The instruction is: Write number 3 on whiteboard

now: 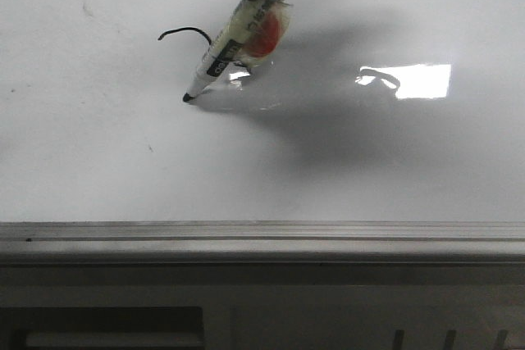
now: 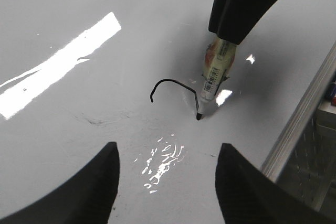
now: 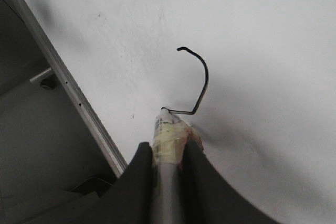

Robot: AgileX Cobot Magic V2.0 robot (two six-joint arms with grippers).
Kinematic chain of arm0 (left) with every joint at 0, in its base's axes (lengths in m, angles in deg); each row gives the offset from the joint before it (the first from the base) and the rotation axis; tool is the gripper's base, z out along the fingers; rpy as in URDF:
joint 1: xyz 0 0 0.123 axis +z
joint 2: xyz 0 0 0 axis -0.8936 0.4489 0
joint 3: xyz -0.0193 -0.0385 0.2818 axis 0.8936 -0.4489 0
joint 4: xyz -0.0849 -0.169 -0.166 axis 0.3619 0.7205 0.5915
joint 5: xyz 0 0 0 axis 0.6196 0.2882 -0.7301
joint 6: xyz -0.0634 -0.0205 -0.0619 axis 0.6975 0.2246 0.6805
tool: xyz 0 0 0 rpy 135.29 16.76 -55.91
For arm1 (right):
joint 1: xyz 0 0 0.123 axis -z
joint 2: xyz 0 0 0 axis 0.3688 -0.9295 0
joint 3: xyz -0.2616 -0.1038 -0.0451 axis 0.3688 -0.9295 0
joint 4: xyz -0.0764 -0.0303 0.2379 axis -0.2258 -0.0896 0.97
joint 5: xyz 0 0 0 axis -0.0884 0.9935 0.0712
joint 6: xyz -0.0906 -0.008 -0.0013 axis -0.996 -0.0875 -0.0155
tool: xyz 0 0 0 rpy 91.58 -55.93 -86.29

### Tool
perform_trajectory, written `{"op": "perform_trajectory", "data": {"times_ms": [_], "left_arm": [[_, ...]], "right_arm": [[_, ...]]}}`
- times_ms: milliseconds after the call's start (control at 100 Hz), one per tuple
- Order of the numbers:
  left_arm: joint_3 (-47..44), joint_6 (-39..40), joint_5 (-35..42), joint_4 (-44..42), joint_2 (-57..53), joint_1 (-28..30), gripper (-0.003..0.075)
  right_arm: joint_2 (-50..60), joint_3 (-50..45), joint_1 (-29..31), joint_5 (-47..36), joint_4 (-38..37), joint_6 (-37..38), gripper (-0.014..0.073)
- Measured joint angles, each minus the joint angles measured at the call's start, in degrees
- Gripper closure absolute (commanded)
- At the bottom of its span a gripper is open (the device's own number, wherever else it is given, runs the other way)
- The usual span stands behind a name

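one stroke of the 3 (image 1: 187,33) is on the whiteboard (image 1: 98,161) so far: a hooked curve that turns back at a sharp corner toward the marker (image 1: 220,55). the marker leans, its black tip touching the board just beside that corner, in the near-left part of the board as the front view shows it. the right fingers (image 3: 167,153) are clenched on the marker's barrel, which is wrapped in yellowish tape. the left fingers (image 2: 167,174) hang released above the board, apart from the marker, with nothing between them. a grey rail (image 1: 262,235) runs along the board's near edge. a bright light patch (image 1: 422,81) lies to the right.
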Motion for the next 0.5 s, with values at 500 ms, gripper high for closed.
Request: {"op": "perform_trajectory", "data": {"times_ms": [500], "left_arm": [[0.00,0.00,0.00,0.00,0.00,0.00,0.0342]], "right_arm": [[-5.20,-0.24,-5.45,1.38,-0.19,1.38,0.0655]]}}
